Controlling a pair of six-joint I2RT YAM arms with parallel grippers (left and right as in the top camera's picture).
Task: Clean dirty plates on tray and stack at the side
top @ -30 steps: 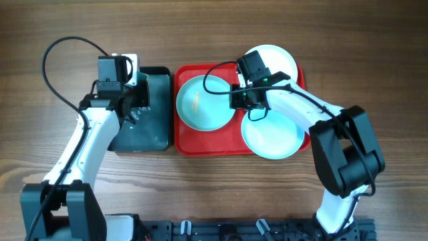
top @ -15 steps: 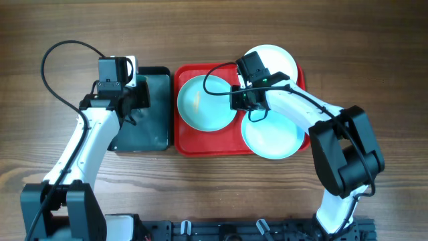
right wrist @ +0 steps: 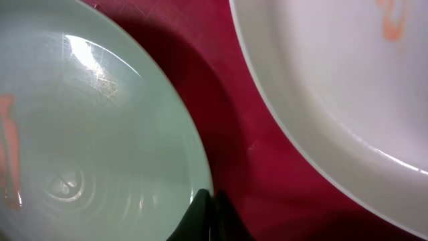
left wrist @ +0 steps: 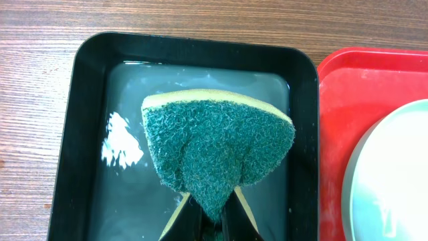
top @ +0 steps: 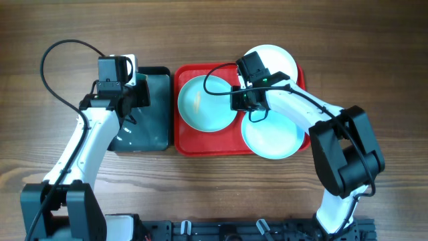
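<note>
Almost nothing has moved since half a second ago: both arms stay where they were, and the plates lie in the same places.

Everything rests on the wooden surface (top: 214, 33). At its middle is the red tray (top: 190, 142), and the black tray (top: 150, 127) stands just beside it on the left, with its long side nearly touching the red tray's short side. A thin layer of water (left wrist: 124, 144) shines on the floor of the black tray.

All three plates are on the red tray. The left aqua plate (top: 204, 104) fills the left half of the tray and has a faint orange mark on it. The lower aqua plate (top: 271, 137) lies at the near right corner and reaches over the tray's edge. The white plate (top: 274, 60) lies at the far right corner, and its rim also passes the tray's edge.

The green sponge (left wrist: 217, 150), with a yellow back layer, is over the black tray. It is folded where it is pinched. I cannot tell whether it touches the water.

The left gripper (left wrist: 210, 217) is closed tightly on the lower part of the sponge. The right gripper (right wrist: 210, 207) is at the right rim of the left aqua plate, between the plates. Its two fingers are drawn almost together, with the rim between them. The right wrist view also shows a paler plate with an orange smear, and I cannot tell which of the other two it is.
</note>
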